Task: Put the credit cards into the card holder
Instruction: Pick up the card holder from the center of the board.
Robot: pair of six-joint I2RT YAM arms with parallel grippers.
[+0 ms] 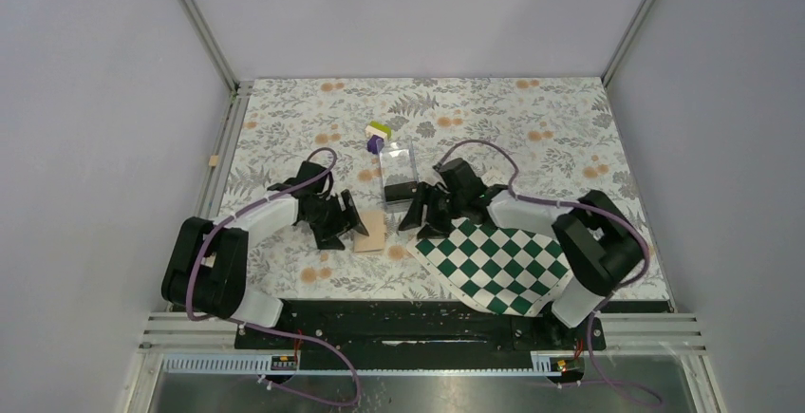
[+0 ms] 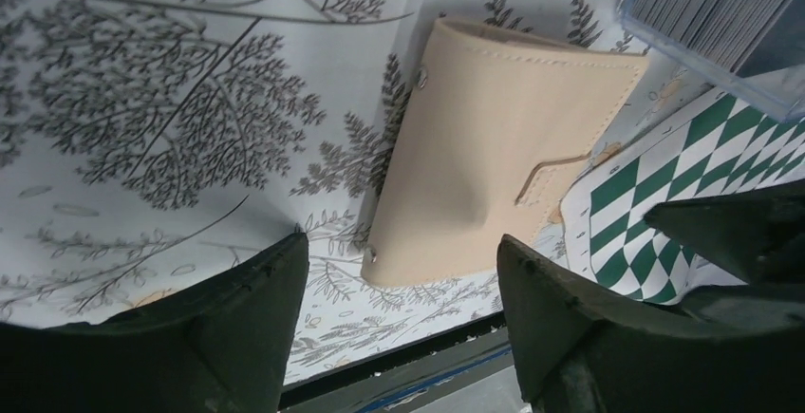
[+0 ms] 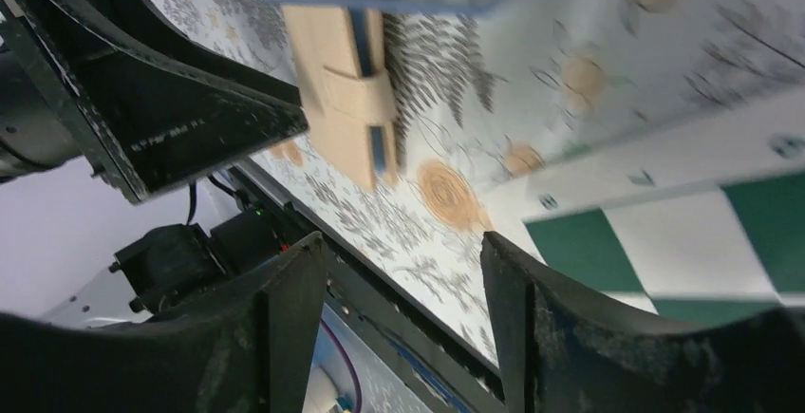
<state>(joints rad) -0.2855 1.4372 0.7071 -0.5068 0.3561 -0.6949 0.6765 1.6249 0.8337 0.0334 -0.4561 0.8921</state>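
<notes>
The small tan folding leather card holder (image 1: pixel 370 232) is lying closed on the floral-print table cover (image 1: pixel 285 119). The left gripper (image 2: pixel 399 309) is sitting just left of it, its 2 fingers spread wide and empty. The right gripper (image 3: pixel 403 328) is hanging just right of it, equally wide, holding nothing. The thin black credit cards (image 1: pixel 401 188) are resting in a clear plastic case (image 1: pixel 397 159) just beyond the card holder.

- card holder (image 2: pixel 494 147): tan outside, pale stitching; light blue inner edge in the right wrist view;
- table cover (image 1: pixel 551 119): white, grey fern print, orange blotches;
- checkerboard (image 1: pixel 494 261): green-white squares;
- block cluster (image 1: pixel 379 134): purple, green, white;
- credit cards (image 1: pixel 401 188): black;
- arms (image 1: pixel 271 212): black, white forearm shells
</notes>
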